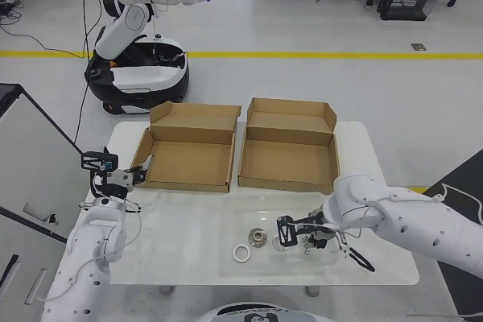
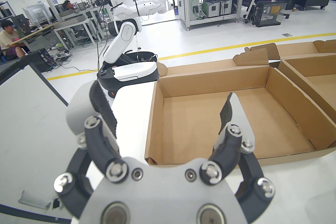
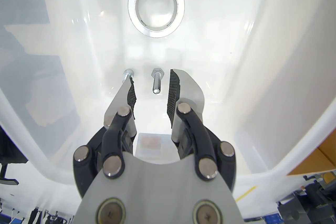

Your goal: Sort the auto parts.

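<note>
I see two open cardboard boxes side by side at the far side of the table (image 1: 185,233): left box (image 1: 185,161), right box (image 1: 288,159). Left gripper (image 1: 141,172) sits just beside the left box's outer wall. Right gripper (image 1: 282,231) hangs over the clear tray (image 1: 266,264) at the near edge. In the tray, a white ring (image 1: 241,253) and a round metal part (image 1: 258,237) lie close together.

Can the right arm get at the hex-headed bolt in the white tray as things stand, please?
Probably yes: the right tool is open inside the white tray, and the hex-headed bolt lies bare between its fingertips.
</note>
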You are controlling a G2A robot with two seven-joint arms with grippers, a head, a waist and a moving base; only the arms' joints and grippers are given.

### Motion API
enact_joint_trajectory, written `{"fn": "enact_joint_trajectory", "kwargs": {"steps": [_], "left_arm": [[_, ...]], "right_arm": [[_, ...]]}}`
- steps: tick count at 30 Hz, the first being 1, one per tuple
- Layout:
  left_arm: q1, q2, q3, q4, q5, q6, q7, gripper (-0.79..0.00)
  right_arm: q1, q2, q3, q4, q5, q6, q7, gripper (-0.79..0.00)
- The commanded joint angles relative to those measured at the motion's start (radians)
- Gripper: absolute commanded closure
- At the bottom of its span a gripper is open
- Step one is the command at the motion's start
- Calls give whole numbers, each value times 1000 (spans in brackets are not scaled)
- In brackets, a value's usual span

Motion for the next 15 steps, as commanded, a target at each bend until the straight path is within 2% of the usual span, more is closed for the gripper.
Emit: {"fn": "enact_joint_trajectory", "kwargs": {"steps": [1, 5, 10, 12, 13, 15], "left_arm": [[0, 0, 0, 0, 0, 0, 0, -785], [0, 0, 0, 0, 0, 0, 0, -785], [0, 0, 0, 0, 0, 0, 0, -785], [0, 0, 0, 0, 0, 0, 0, -785], [0, 0, 0, 0, 0, 0, 0, -785], [0, 0, 0, 0, 0, 0, 0, -785]], "right_arm": [[-1, -1, 0, 2, -2, 0, 0, -289], [-4, -2, -1, 8, -10, -2, -2, -231], [-4, -4, -7, 10, -11, -1, -1, -228], [-3, -5, -8, 10, -8, -1, -1, -172], [-2, -5, -8, 10, -6, -2, -2, -15], [0, -5, -9, 9, -3, -2, -2, 0]]}}
